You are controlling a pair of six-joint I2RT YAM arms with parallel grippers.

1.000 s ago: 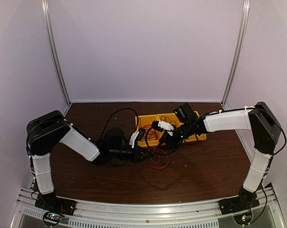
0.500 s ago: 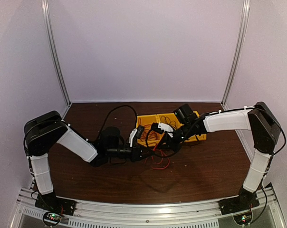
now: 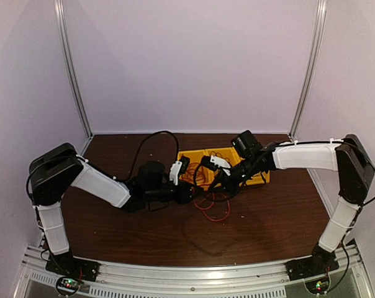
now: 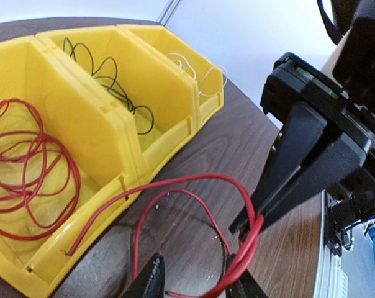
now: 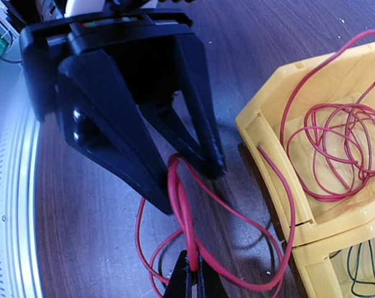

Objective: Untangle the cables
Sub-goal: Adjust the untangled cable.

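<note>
Done: black cable [image 4: 116,87], white cable [image 4: 203,77] separate in yellow bin [image 4: 169,133]. Remaining: red cable [image 5: 182,211] half in, tail on surface [image 5: 82,236]. Now: right end effector [image 5: 190,273] pinching it; left end effector [image 4: 198,282] spread.

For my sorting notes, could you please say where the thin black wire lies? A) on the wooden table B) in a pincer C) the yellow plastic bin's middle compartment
C: the thin black wire coils inside the yellow plastic bin's middle compartment.

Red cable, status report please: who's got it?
Right fingers shut on red cable. Left fingers open, cable between them. Black cable, white cable lie in yellow bin. Nothing blocking.
</note>
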